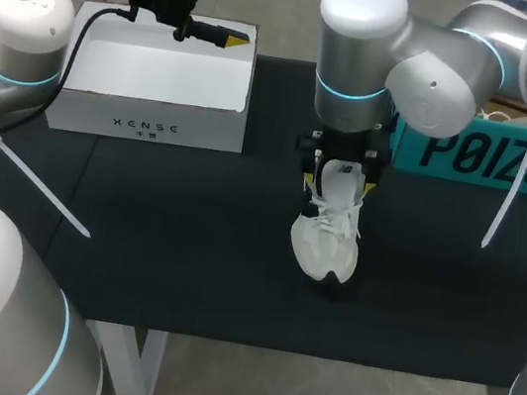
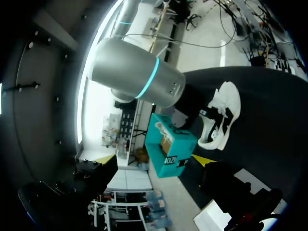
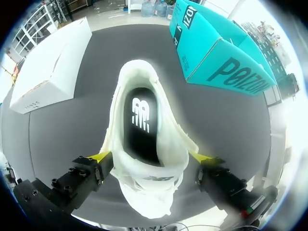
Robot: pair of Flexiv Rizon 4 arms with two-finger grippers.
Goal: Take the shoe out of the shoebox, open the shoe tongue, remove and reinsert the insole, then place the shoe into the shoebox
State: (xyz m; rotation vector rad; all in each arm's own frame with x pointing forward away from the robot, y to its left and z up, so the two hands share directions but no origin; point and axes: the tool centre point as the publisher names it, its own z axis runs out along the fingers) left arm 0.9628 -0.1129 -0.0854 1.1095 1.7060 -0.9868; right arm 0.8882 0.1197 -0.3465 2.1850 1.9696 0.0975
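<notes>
A white sneaker (image 1: 327, 240) stands on the black table top (image 1: 187, 236), toe toward the front edge. My right gripper (image 1: 339, 181) hangs over its tongue. In the right wrist view the right gripper (image 3: 150, 156) is open, with one yellow fingertip (image 3: 102, 157) on each side of the tongue of the sneaker (image 3: 144, 144). A black insole (image 3: 142, 120) with a white mark lies inside. The white shoebox (image 1: 150, 89) stands closed at the back left. My left gripper (image 1: 250, 7) is open above its right end and holds nothing. In the left wrist view the left gripper (image 2: 153, 159) faces the teal box.
A teal box (image 1: 495, 159) lies at the back right, close behind my right arm; it also shows as the teal box (image 3: 216, 53) and the teal box (image 2: 169, 147). Bare black mat lies between the shoebox (image 3: 50, 62) and the sneaker, and in front of both.
</notes>
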